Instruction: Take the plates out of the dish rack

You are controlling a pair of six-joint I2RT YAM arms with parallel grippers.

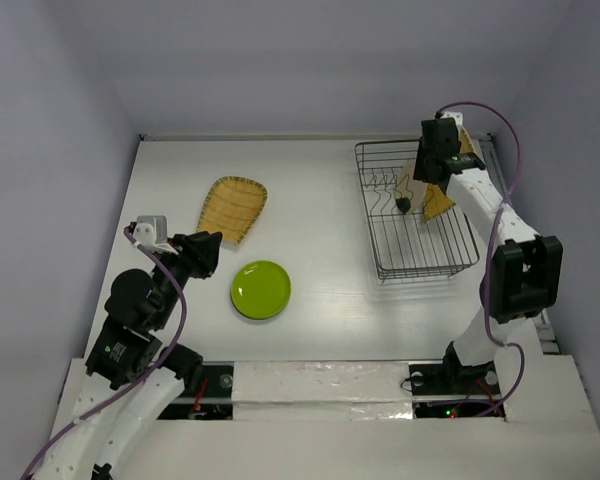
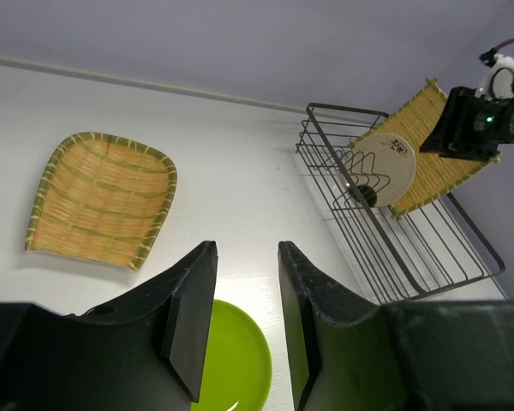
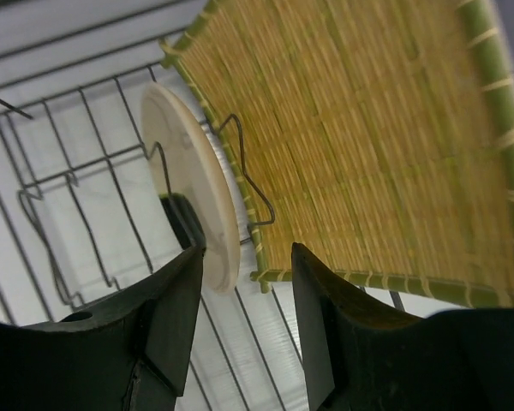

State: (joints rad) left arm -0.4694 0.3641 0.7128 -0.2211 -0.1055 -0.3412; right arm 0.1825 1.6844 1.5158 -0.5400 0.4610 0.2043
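Observation:
The grey wire dish rack (image 1: 425,270) stands at the right. A round cream plate (image 1: 411,183) stands upright in it, with the larger square straw tray plate (image 1: 442,203) leaning behind. My right gripper (image 1: 427,172) hovers open above them. In the right wrist view (image 3: 244,257) the cream plate's edge (image 3: 197,184) lies between the jaws by the left finger, with the straw tray (image 3: 368,145) beyond. The oval straw tray plate (image 1: 233,208) and a lime-green plate (image 1: 261,289) lie on the table. My left gripper (image 1: 216,246) is open and empty just left of the lime plate (image 2: 240,368). The teal plate is out of view.
White walls close in the table on the left, back and right. A small dark object (image 3: 184,214) sits by the cream plate among the rack's prongs (image 3: 68,180). The rack's near half (image 2: 420,248) holds only bare wires.

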